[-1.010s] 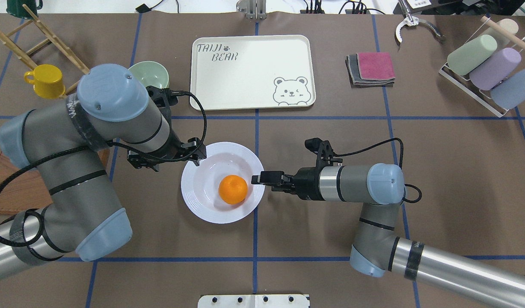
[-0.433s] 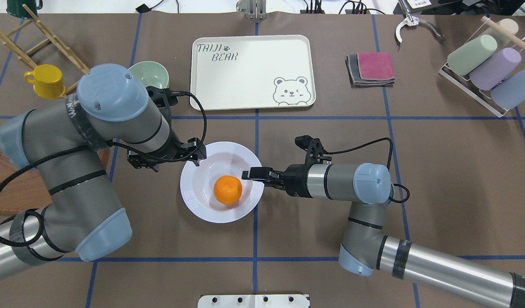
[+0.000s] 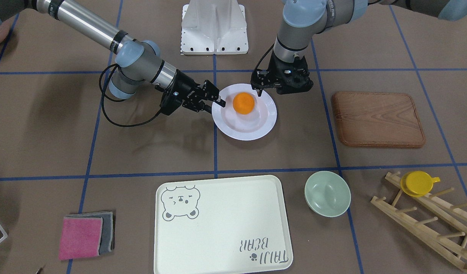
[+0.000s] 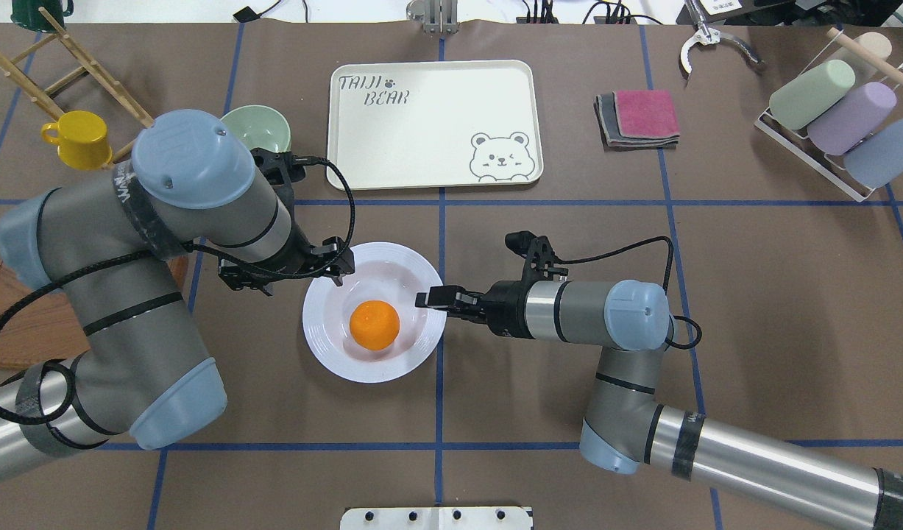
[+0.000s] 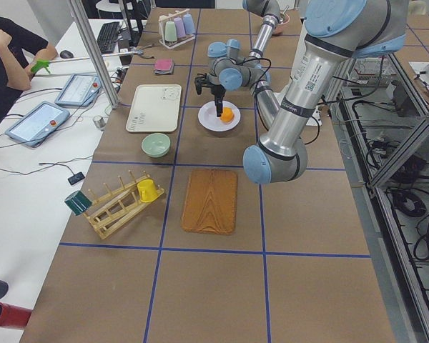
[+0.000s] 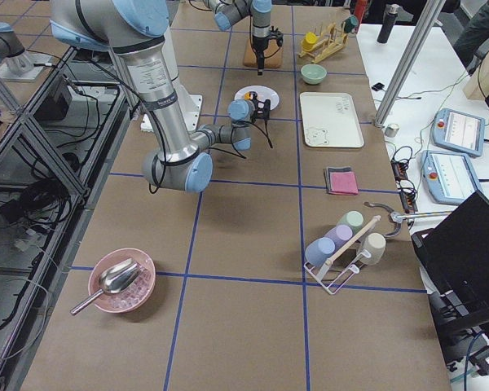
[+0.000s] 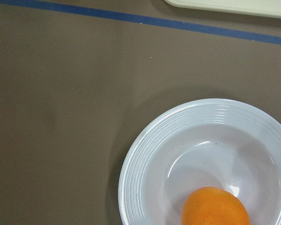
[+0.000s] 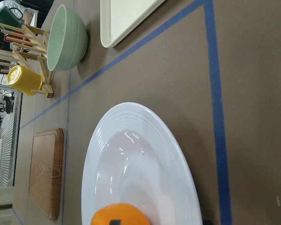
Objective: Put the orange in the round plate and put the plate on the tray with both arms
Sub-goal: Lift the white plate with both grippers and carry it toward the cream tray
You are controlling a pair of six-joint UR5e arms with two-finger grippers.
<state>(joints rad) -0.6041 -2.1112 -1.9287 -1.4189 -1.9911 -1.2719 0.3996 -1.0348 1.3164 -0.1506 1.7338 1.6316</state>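
The orange [image 4: 374,324] [image 3: 243,103] lies in the deep centre of the white round plate [image 4: 326,353] [image 3: 244,133], mid-table. My right gripper [image 4: 422,299] [image 3: 214,105] reaches in slanting down from the right. Its fingers are apart and straddle the plate's right rim, one over it and one at its edge. My left gripper [image 4: 339,265] [image 3: 257,90] points down at the plate's far-left rim and looks open with nothing held. The cream bear tray [image 4: 429,125] [image 3: 225,220] lies bare beyond the plate. The left wrist view shows plate [image 7: 145,154] and orange [image 7: 215,206] but no fingers.
A pale-green bowl [image 4: 257,126] stands left of the tray, with a yellow cup [image 4: 79,138] and a wooden rack further left. A wooden board [image 3: 378,118] lies behind my left arm. Folded cloths [image 4: 639,118] and a rack of pastel cups [image 4: 837,118] sit at the right.
My right gripper has moved left onto the plate's right rim. The plate has slid slightly left and the orange has rolled left inside it. The left arm has stayed still.
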